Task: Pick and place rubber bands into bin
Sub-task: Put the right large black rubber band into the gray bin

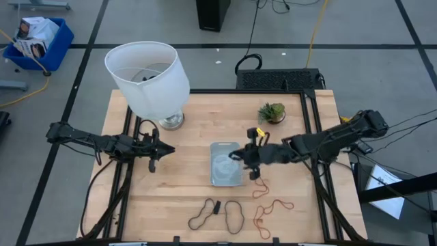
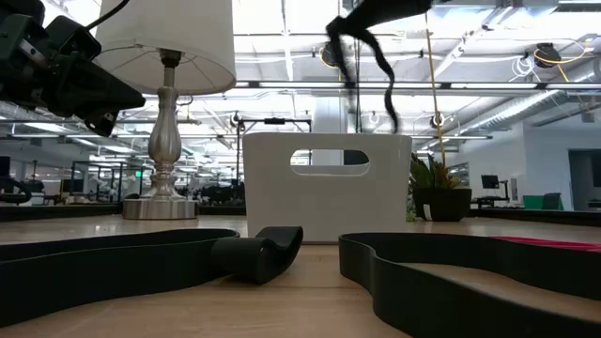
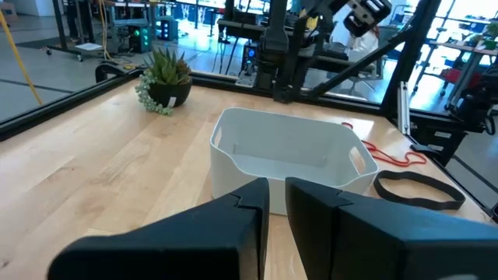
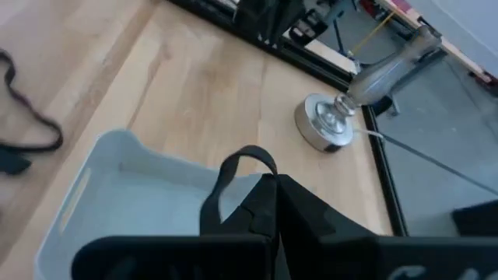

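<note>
The bin point(image 1: 226, 164) is a silvery-grey tray at the table's middle; it also shows in the low view point(image 2: 327, 183), the left wrist view point(image 3: 288, 155) and the right wrist view point(image 4: 117, 202). My right gripper point(image 1: 237, 156) is over the bin's far right part, shut on a black rubber band point(image 2: 380, 75). My left gripper point(image 1: 167, 149) hovers left of the bin, slightly open and empty. Two black rubber bands point(image 1: 202, 214) point(image 1: 234, 215) and two red-orange ones point(image 1: 259, 188) point(image 1: 273, 208) lie flat on the table near the front edge. My right gripper pinches the black rubber band between its two fingers. A small loop of the band point(image 4: 247, 159) sticks out past the fingertips. The fingers come from the table's right side, roughly level. The rest of the band point(image 2: 390, 108) hangs slack below, clear above the bin.
A lamp with a big white shade point(image 1: 150, 78) stands at the table's far left. A small potted plant point(image 1: 272, 113) stands at the far right. A blue crate point(image 1: 37, 41) is on the floor beyond the table. Bare wood lies between the left gripper and the bin.
</note>
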You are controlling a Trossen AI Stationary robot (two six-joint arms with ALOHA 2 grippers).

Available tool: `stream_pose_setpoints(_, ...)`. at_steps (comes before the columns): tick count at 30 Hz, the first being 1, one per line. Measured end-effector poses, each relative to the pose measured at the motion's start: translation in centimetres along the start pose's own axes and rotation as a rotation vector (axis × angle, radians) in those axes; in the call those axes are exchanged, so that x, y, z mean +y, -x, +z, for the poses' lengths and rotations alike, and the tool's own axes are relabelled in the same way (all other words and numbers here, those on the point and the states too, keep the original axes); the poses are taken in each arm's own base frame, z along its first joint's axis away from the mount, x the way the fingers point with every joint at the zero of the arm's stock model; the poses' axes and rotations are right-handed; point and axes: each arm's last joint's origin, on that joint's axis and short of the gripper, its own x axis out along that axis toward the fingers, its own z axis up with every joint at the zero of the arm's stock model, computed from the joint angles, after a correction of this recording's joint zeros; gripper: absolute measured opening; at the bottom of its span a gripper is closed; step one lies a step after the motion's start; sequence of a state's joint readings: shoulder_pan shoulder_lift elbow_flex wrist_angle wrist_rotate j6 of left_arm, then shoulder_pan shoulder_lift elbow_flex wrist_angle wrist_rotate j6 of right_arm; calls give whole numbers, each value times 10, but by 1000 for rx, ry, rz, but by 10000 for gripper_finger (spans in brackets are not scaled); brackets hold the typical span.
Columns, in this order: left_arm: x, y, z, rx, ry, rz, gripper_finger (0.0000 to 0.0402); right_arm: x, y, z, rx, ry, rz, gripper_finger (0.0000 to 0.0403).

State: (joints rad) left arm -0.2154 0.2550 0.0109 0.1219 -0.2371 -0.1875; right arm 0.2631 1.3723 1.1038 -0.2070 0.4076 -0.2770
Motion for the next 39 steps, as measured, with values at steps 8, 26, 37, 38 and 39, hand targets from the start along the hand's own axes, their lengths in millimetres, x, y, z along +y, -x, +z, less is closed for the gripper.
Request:
stream_pose_setpoints(8,0,0,0,0,0,0,51,-6,-21,-7,-79,-24,143,0)
stream_pose_setpoints(26,1,0,0,-6,1,20,51,5,-72,-76,-22,-117,117,0)
stream_pose_setpoints(37,1,0,0,-7,5,33,51,11,-95,-101,67,-115,165,0)
stream_pose_setpoints(38,1,0,0,-8,6,33,51,11,-97,-103,73,-115,165,0)
stream_pose_setpoints(39,1,0,0,-7,6,33,51,11,-98,-103,74,-116,165,0)
